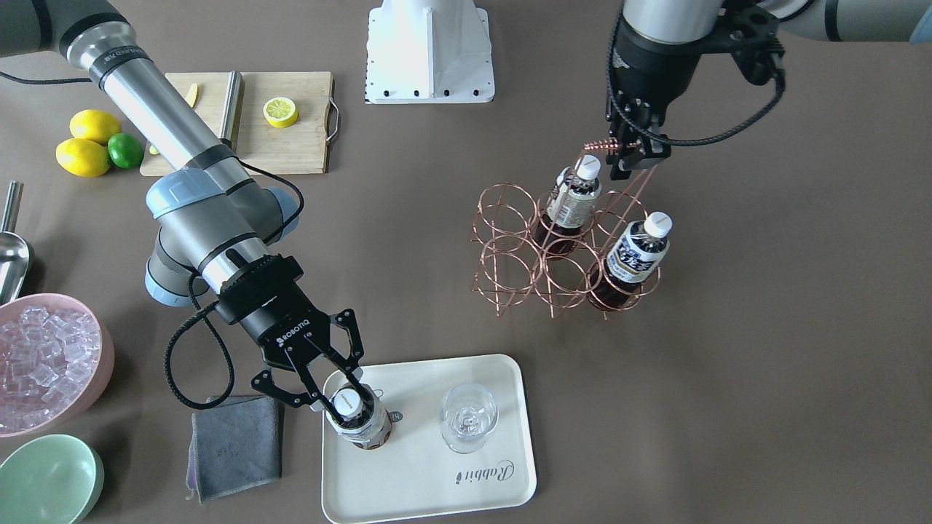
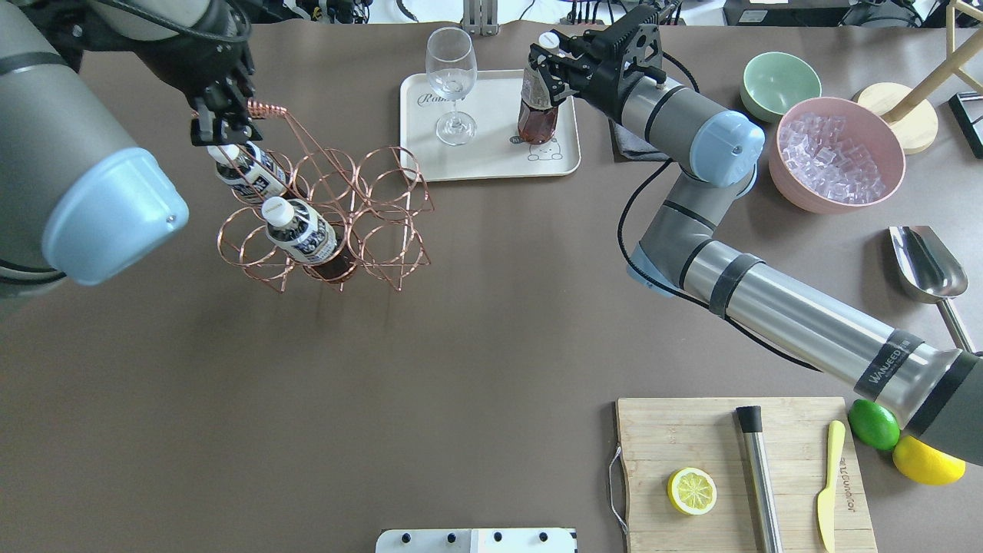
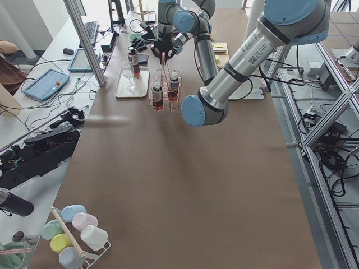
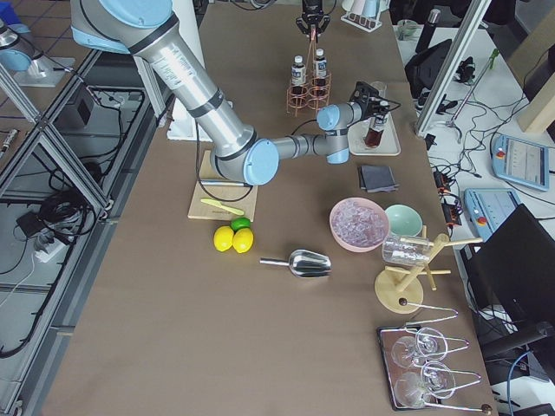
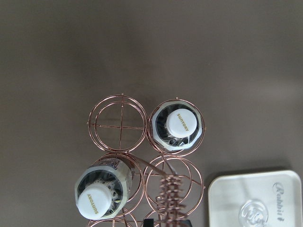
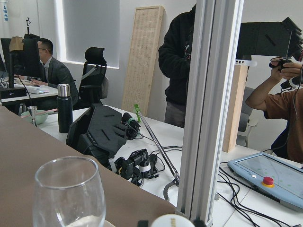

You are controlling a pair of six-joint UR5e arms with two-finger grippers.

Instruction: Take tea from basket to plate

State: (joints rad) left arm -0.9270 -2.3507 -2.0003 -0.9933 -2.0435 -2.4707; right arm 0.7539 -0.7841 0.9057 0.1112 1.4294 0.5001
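Observation:
One tea bottle [image 1: 362, 426] stands upright on the cream plate [image 1: 429, 473], next to a clear stemmed glass [image 1: 468, 415]. My right gripper [image 1: 344, 397] is shut on this bottle's neck just below the white cap; in the overhead view it [image 2: 549, 73] reaches over the plate [image 2: 491, 157]. The copper wire basket [image 1: 510, 255] holds two more tea bottles [image 1: 575, 200] [image 1: 637, 255]. My left gripper [image 1: 628, 156] is shut on the basket's coiled handle top. The left wrist view looks down on both caps [image 5: 180, 124] [image 5: 97, 202].
A pink bowl of ice cubes [image 1: 44, 364], a green bowl [image 1: 47, 480] and a grey cloth [image 1: 233, 444] lie beside the plate. A cutting board [image 1: 291, 138] with a lemon half, whole lemons [image 1: 84, 156] and a metal scoop [image 1: 11, 255] sit behind my right arm.

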